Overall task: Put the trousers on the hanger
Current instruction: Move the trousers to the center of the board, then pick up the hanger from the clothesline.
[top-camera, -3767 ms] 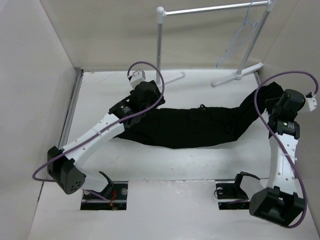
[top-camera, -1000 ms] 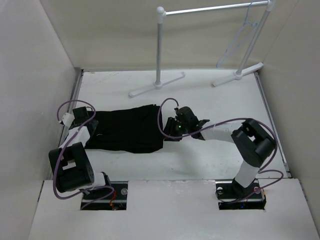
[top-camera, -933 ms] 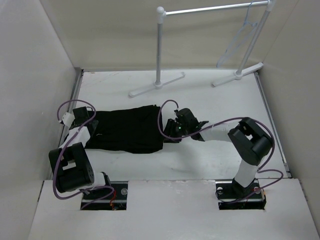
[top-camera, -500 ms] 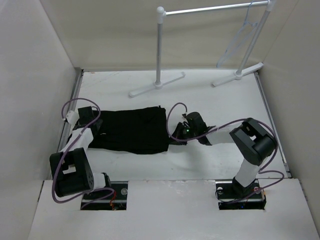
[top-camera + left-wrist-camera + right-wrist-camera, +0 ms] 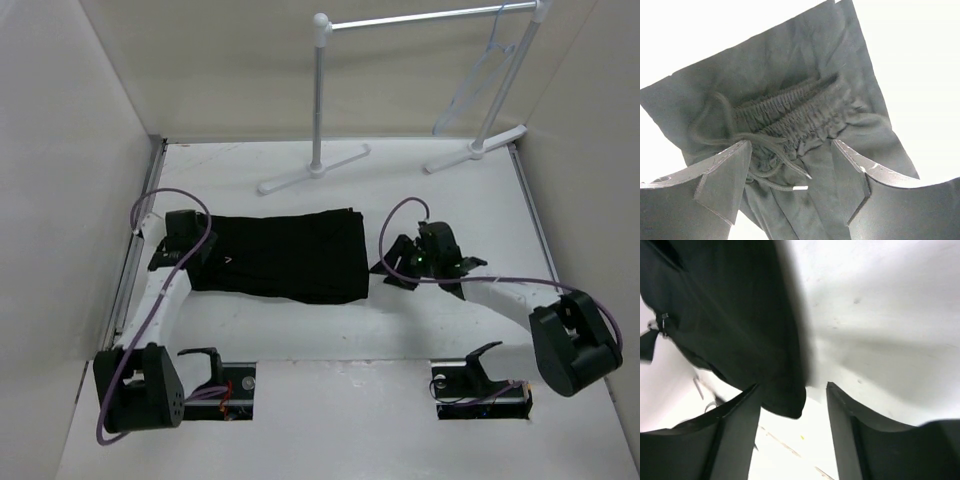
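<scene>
Three pale walls [image 5: 60, 150] enclose a white counter [image 5: 450, 190]. Trousers [image 5: 290, 255] lie folded centre-left. Hanger [image 5: 463, 95] hangs on rack [image 5: 318, 90], upper right. Left pincer [image 5: 790, 150] apart above waistband; right pincer [image 5: 792, 387] apart, empty.

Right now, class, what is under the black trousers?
The trousers lie folded on the white table, which shows around their edges. The folded layers and tabletop directly beneath are covered.
</scene>
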`<control>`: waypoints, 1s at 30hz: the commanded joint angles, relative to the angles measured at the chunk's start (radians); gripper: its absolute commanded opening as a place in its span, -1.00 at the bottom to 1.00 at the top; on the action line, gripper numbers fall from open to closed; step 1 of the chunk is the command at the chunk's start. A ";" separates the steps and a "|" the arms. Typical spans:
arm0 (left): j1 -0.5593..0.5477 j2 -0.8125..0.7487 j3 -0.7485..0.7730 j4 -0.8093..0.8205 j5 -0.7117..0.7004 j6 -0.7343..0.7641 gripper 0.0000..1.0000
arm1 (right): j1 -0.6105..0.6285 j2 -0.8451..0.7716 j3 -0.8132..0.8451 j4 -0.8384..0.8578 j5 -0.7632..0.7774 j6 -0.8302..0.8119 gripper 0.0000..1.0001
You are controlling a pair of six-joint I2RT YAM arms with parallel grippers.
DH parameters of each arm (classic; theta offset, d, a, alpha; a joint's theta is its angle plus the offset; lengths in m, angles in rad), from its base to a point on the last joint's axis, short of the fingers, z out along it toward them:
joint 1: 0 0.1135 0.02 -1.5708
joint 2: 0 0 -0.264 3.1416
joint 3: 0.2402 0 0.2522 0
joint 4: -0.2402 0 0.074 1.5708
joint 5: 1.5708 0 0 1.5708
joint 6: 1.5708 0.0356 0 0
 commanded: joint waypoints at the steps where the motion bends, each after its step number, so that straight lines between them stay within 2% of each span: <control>1: 0.012 -0.110 0.101 -0.067 -0.028 0.005 0.26 | -0.028 -0.102 0.119 -0.139 0.083 -0.091 0.22; 3: -0.002 -0.124 0.140 -0.081 -0.028 0.013 0.24 | -0.022 -0.118 0.204 -0.194 0.109 -0.131 0.11; 7: -0.089 -0.084 0.174 -0.061 -0.034 -0.007 0.12 | 0.033 -0.002 0.381 -0.181 0.085 -0.189 -0.60; 9: -0.146 -0.008 0.179 -0.008 -0.026 -0.010 0.06 | 0.053 0.096 0.464 -0.129 0.077 -0.199 -0.74; 11: -0.171 0.078 0.184 0.053 -0.029 -0.001 0.04 | 0.057 0.192 0.530 -0.083 0.061 -0.183 -0.78; 15: -0.114 0.201 0.155 0.173 -0.032 0.002 0.03 | 0.057 0.380 0.635 -0.003 0.018 -0.144 -0.78; 19: -0.036 0.246 0.110 0.219 -0.028 -0.004 0.03 | 0.020 0.515 0.647 0.005 0.030 -0.119 -0.78; 24: 0.010 0.231 0.052 0.207 -0.002 -0.010 0.03 | -0.026 0.547 0.620 0.016 0.053 -0.078 -0.77; 27: -0.002 0.143 0.061 0.174 0.029 -0.017 0.06 | -0.023 0.488 0.621 0.000 0.053 -0.085 -0.57; 30: -0.047 0.054 0.117 0.120 0.023 -0.011 0.09 | -0.020 0.378 0.600 -0.035 0.039 -0.087 -0.05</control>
